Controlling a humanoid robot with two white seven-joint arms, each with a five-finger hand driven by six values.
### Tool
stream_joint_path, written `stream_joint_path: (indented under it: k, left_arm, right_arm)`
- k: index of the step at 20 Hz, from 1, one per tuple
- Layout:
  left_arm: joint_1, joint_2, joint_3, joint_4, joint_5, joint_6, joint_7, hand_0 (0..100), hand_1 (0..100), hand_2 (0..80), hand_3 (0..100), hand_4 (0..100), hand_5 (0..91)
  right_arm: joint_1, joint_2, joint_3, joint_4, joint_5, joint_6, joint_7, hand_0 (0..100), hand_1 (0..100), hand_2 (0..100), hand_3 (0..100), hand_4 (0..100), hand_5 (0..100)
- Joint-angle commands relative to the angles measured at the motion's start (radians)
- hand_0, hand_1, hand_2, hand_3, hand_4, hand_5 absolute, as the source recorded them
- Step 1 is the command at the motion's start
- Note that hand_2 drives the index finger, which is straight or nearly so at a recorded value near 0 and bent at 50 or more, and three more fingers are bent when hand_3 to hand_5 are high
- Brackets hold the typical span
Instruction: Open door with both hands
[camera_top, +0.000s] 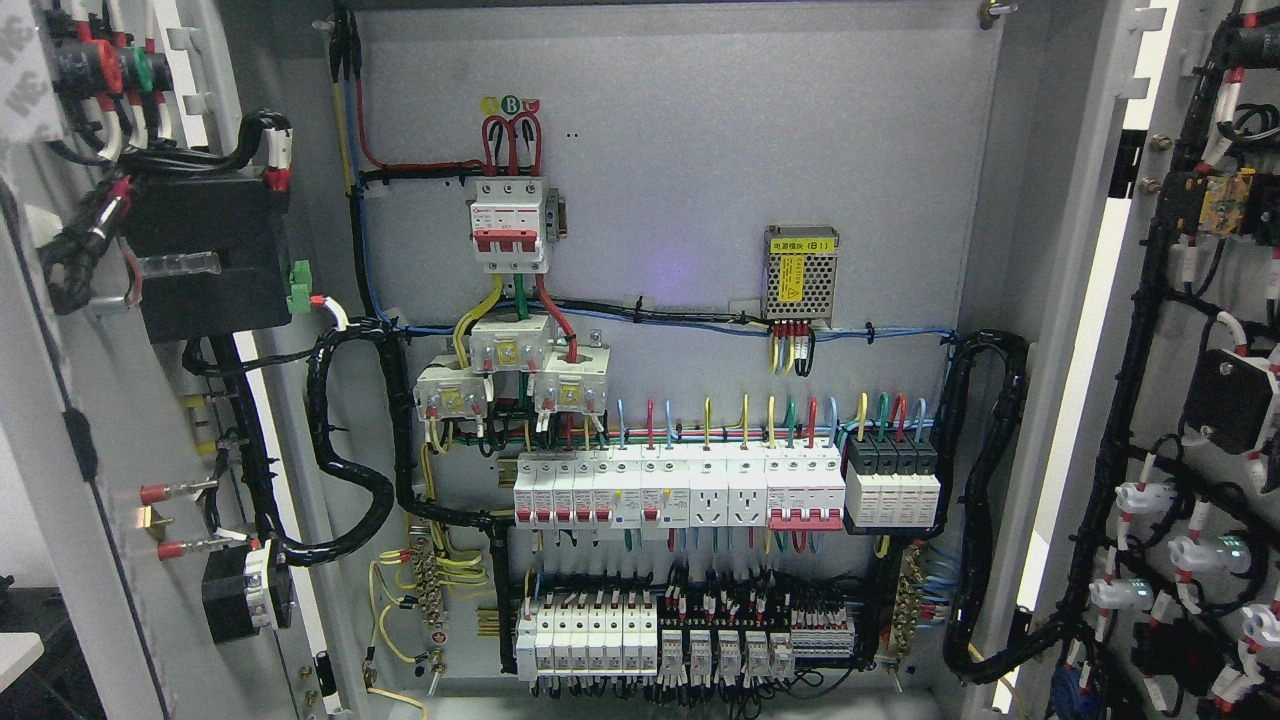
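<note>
An electrical cabinet stands with both doors swung wide. The left door (60, 420) shows its inner face at the left edge, carrying black boxes and wiring. The right door (1190, 400) shows its inner face at the right edge, with black cable looms and white lamp backs. Between them lies the grey back panel (700, 180), holding a red-and-white main breaker (510, 225), rows of white breakers (680, 490) and a small mesh power supply (800, 272). Neither robot hand nor arm appears in the head view.
Thick black cable bundles loop from the left door (350, 440) and the right door (985, 500) into the cabinet. Terminal blocks and relays (690, 640) fill the bottom row. A dark floor area shows at the lower left corner.
</note>
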Motion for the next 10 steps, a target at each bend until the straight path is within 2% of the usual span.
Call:
stream_joint_path:
  k: [1, 5, 10]
  left_arm:
    - [0.029, -0.001, 0.0, -0.032, 0.0, 0.0, 0.0, 0, 0, 0.0, 0, 4, 0.0]
    - [0.029, -0.001, 0.0, -0.032, 0.0, 0.0, 0.0, 0, 0, 0.0, 0, 4, 0.0]
    - [0.029, -0.001, 0.0, -0.032, 0.0, 0.0, 0.0, 0, 0, 0.0, 0, 4, 0.0]
  right_arm:
    - [-0.006, 0.034, 0.042, 0.006, 0.018, 0.0, -0.006, 0, 0, 0, 0, 0, 0]
    - [-0.014, 0.045, 0.042, 0.007, 0.033, 0.0, -0.027, 0, 0, 0, 0, 0, 0]
    - [-0.022, 0.056, 0.052, 0.009, 0.041, 0.016, -0.032, 0, 0, 0, 0, 0, 0]
